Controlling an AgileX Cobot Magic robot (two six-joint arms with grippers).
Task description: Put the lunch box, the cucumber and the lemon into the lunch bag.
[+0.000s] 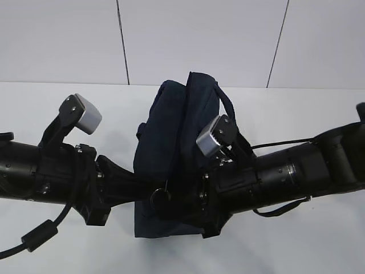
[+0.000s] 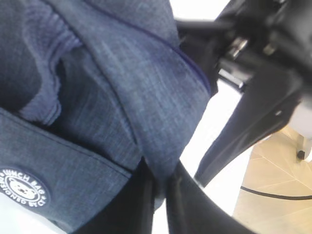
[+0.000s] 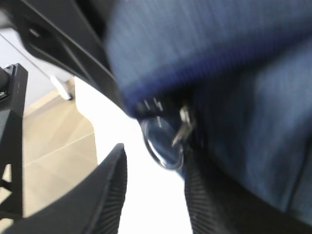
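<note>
Left gripper fills the near left wrist view, fingers pinched on a fold of the boxy dark navy fabric lunch bag, likely bracing it. Right gripper stands half apart around the dark ring pull, seemingly for zipping; no firm grip visible.

You get bright, even light on the white tabletop, barely any shadows. Your wrist views are soft, the right one badly blurred on the lunch bag.
</note>
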